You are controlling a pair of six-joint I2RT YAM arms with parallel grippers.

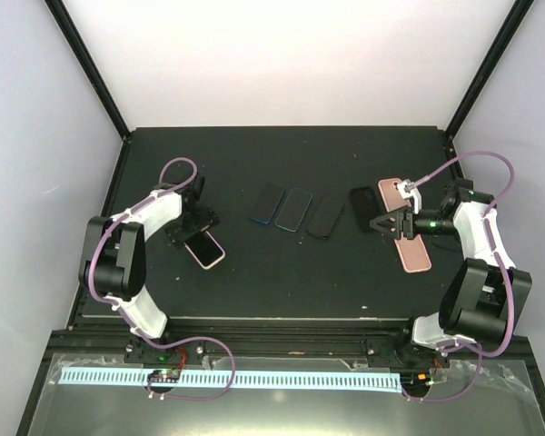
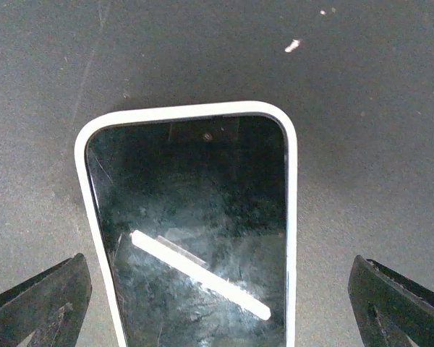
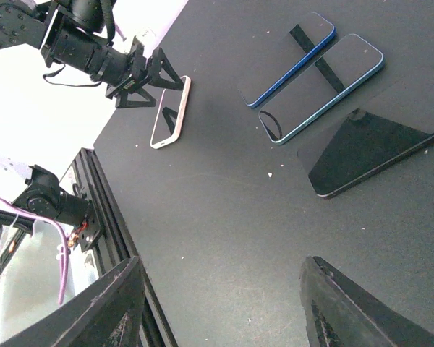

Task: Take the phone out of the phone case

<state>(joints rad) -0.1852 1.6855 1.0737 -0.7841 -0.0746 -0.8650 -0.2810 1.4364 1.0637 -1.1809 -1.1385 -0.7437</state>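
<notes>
Left arm: folded sharply at the elbow, forearm reaching right and toward the far side, wrist pitched down over the table.

Left gripper: spread wide, one of its fingers on each side of the phone case, clear of its rim on both sides. Nothing gripped. Contact of fingertips with the table: cannot tell.

Phone: seated in the pale case, screen up, flat on the left part of the table. In the top view, long axis diagonal, one short end toward the far left under the gripper, the other toward the near right. In the left wrist view, long axis across the line between the fingers, a rounded short end pointing away from the camera.

Right arm: elbow low at the near right, forearm rising toward the far side, wrist turned left.

Right gripper: open wide, empty, above the table between two pink items.

Four dark phones in a row at mid-table, well apart from the cased phone.
</notes>
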